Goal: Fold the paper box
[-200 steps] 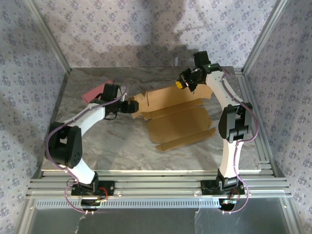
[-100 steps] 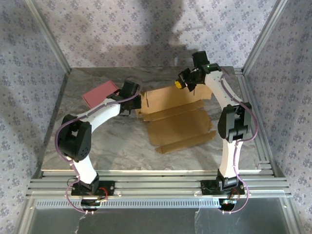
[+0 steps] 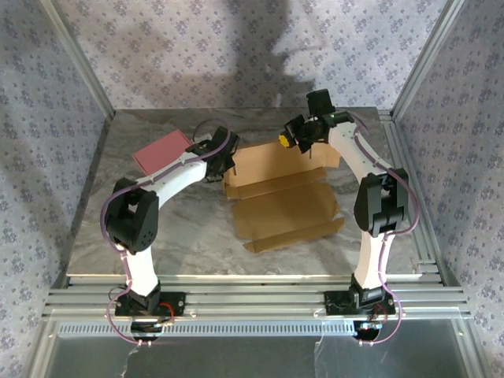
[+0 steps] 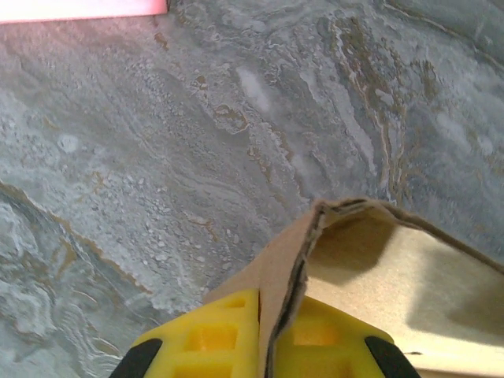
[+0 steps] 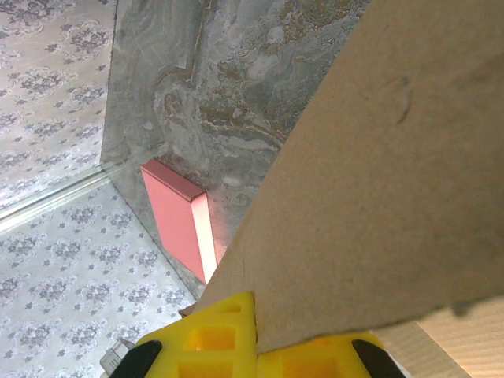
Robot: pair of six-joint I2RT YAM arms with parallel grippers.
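My left gripper (image 4: 272, 335) is pinched shut on the left wall of the paper box (image 3: 283, 206), which lies mid-way across the table (image 3: 173, 236), stretching right and toward me from both grips, while my right gripper (image 5: 256, 346) clamps its raised far flap.

Lighting: even, moderately bright, from overhead. Shadows: soft arm shadows on far wallpapered wall (image 3: 260, 47); shade inside paper box (image 4: 378, 276) fold. Glare: pink rectangle (image 5: 206, 236) edge washed out. Focus: yellow fingertips (image 4: 213, 339) blurred at close range; overhead view slightly soft.
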